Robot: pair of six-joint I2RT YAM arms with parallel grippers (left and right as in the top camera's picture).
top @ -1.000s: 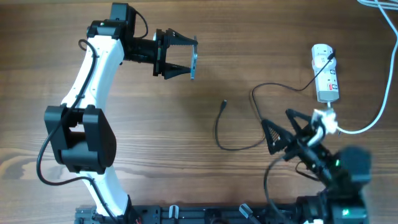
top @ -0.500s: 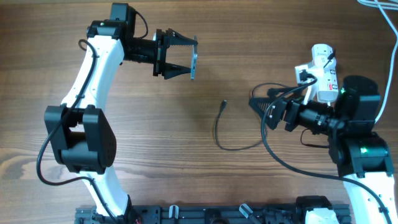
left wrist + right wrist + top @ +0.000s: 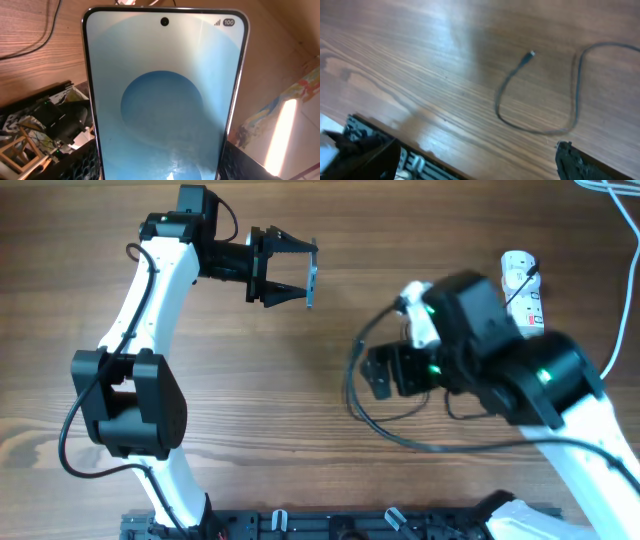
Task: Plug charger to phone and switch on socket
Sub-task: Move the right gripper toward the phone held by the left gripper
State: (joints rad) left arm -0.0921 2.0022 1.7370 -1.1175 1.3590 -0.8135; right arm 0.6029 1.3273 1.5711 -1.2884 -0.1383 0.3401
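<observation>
Left arm (image 3: 150,290) stretched forward, forearm turned right; left gripper (image 3: 308,275) pointing right, jaws clamped on phone (image 3: 165,100). Right arm (image 3: 545,380) bent leftward, blurred; right gripper (image 3: 383,370) pointing left, jaws spread wide, empty

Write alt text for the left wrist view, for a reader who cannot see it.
A phone with a pale blue screen fills the frame, gripped at its lower edges by the left gripper. Wooden table and a thin black cable show behind it.
</observation>
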